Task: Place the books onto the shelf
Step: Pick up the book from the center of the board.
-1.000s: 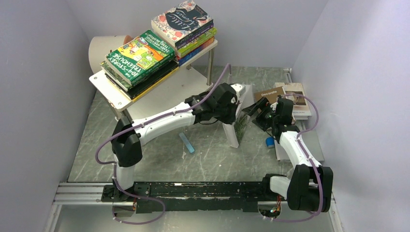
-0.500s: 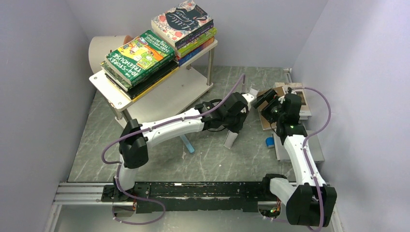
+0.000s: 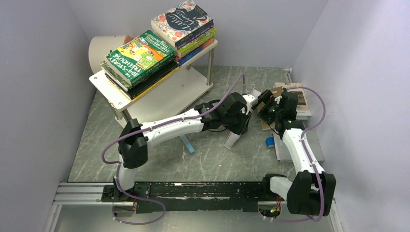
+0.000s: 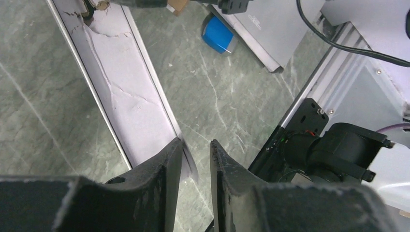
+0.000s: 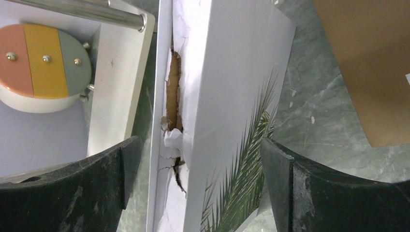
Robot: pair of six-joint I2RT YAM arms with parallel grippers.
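White book (image 5: 232, 96), green palm-leaf print; brown book (image 5: 367, 63); blue block (image 4: 218, 37); grey-green marbled table (image 4: 232, 96).

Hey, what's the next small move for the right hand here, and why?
Probably close the right hand on the white book: its fingers stand wide open on both sides of the book, and the left hand is only narrowly parted at the book's edge.

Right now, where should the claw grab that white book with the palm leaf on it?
Take the white palm-leaf book by its flat covers, probably midway along, coming down from above, where the right claw sits open astride it. Keep off the recessed page side between the covers: it is ripped open and could tear further.
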